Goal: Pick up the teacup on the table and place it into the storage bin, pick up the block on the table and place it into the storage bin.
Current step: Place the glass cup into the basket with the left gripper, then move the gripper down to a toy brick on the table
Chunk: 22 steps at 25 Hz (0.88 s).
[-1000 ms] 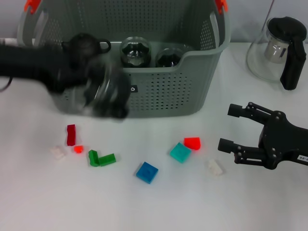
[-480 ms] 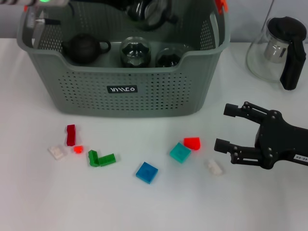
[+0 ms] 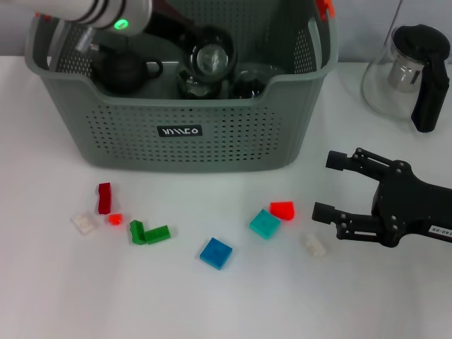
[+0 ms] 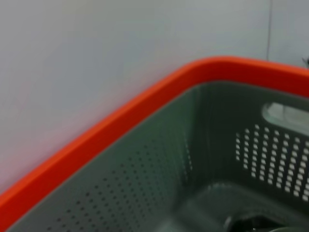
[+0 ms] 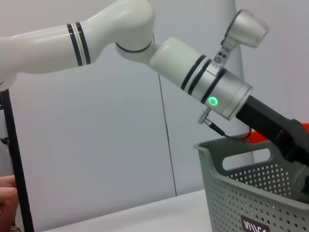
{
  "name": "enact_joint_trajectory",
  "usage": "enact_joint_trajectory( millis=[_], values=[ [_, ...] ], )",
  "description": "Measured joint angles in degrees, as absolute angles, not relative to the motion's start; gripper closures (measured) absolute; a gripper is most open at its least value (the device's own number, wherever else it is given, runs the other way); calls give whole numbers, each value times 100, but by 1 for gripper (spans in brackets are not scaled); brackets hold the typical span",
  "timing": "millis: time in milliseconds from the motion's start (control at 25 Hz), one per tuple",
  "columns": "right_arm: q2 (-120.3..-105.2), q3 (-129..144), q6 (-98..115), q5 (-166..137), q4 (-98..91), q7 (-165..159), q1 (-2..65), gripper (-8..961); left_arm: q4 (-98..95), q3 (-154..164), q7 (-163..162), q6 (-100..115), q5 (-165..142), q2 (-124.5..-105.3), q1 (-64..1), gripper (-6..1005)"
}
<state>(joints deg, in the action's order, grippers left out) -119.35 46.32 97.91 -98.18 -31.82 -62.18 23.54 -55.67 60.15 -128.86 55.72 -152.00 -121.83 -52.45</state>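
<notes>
The grey-green storage bin (image 3: 233, 134) stands at the back of the table. My left gripper (image 3: 201, 46) reaches into it from the upper left and is shut on a clear glass teacup (image 3: 212, 60), held low inside the bin above other glassware. Its fingers are mostly hidden by the cup. Several blocks lie in front of the bin: red (image 3: 282, 210), teal (image 3: 265, 224), white (image 3: 314, 245), blue (image 3: 215, 253), green (image 3: 148, 233). My right gripper (image 3: 325, 186) is open and empty, just right of the red and white blocks. The left wrist view shows the bin's inner wall (image 4: 145, 164).
A black teapot (image 3: 123, 70) and another glass (image 3: 247, 83) sit inside the bin. A glass pitcher with a black handle (image 3: 409, 70) stands at the back right. A dark red block (image 3: 104, 198), a small orange one (image 3: 115, 219) and a white one (image 3: 83, 224) lie at the left.
My left arm has carried the teacup from the bin's front over the rim and lowered it inside. The right gripper has hardly moved.
</notes>
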Motion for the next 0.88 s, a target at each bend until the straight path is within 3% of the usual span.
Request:
enact_joint_trajectory(
  millis=[240, 440, 560, 720, 880],
  values=[
    [-11936, 4606, 9789, -9817, -3182, -6221, 2356, 7, -5042, 6176, -13118, 5351, -15982, -12324, -5609, 918],
    [-11920, 4595, 9796, -9817, -3182, -6222, 2354, 7, -5405, 6180, -13235, 5516, -16023, -12418, -5523, 710],
    [-11918, 4596, 9801, -9816, -3182, -6223, 2341, 7, -6271, 6161, -13204, 6011, -15565, -12435, -5126, 494],
    [-11918, 4597, 9809, -9817, -3182, -6223, 2304, 7, -7802, 5722, -12656, 7096, -13789, -12395, -4244, 495],
    [-11917, 4596, 9829, -9817, -3182, -6223, 2281, 6, -8211, 4492, -11698, 8902, -12226, -12371, -3831, 497]
  ],
)
